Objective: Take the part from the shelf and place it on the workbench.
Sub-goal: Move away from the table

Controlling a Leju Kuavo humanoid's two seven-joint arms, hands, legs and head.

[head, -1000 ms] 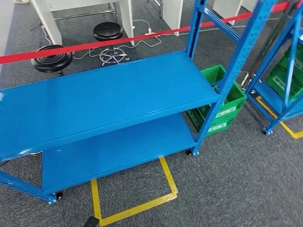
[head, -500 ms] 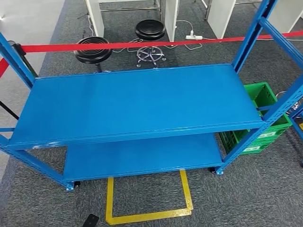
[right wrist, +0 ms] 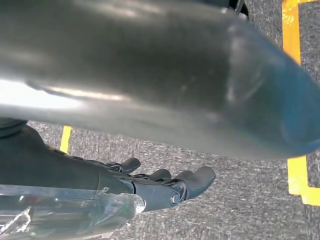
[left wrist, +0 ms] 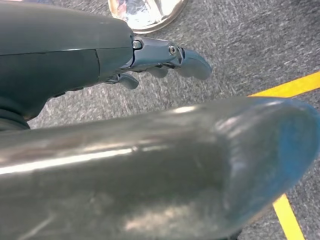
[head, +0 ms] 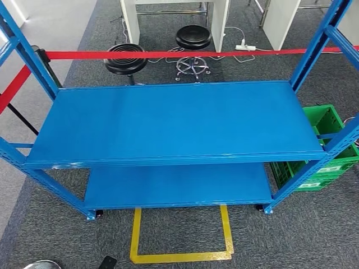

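A blue metal shelf (head: 178,120) stands square in front of me in the head view, with a lower board (head: 178,185) beneath the upper one. Both boards show plain blue metal. My left hand (left wrist: 158,150) hangs over grey carpet, its fingers (left wrist: 181,57) stretched out and apart from the thick thumb, holding nothing. My right hand (right wrist: 151,75) hangs the same way, its dark fingers (right wrist: 188,182) extended above the carpet, with nothing between them and the thumb.
A red barrier tape (head: 169,54) runs behind the shelf. Two black stools (head: 125,59) (head: 193,37) and white desk legs stand beyond it. A green crate (head: 326,145) sits by the shelf's right post. A yellow floor marking (head: 182,256) lies in front.
The whole picture has shifted: the camera turned, so the shelf now sits centred and square instead of skewed to the left. Nothing on the shelf itself has moved.
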